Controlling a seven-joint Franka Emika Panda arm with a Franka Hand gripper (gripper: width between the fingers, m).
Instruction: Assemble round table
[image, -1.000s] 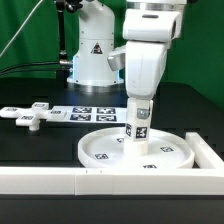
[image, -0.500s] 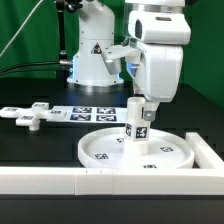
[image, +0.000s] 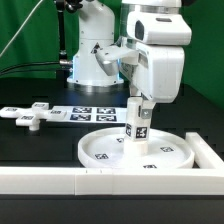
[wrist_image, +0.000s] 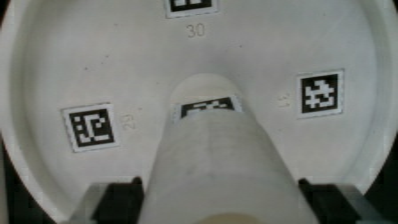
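Observation:
The large rimmed round disc (image: 150, 152) lies flat on the table toward the exterior view's right. The short cylindrical post (image: 136, 122) stands upright at its middle. My gripper (image: 141, 104) comes straight down over the post and is shut on its upper part. In the wrist view the post (wrist_image: 217, 140) fills the space between my two dark fingers (wrist_image: 121, 200), with the disc (wrist_image: 107, 60) and its tags below. The flat cross-shaped piece (image: 28, 116) lies loose on the table at the exterior view's left.
The marker board (image: 95, 115) lies behind the disc. A long white rail (image: 60, 181) runs along the front edge and turns up the right side (image: 209, 150). The arm's white base (image: 92, 55) stands at the back.
My hand has turned about its vertical axis on the post and its body has swung toward the exterior view's right. The post stays upright on the disc.

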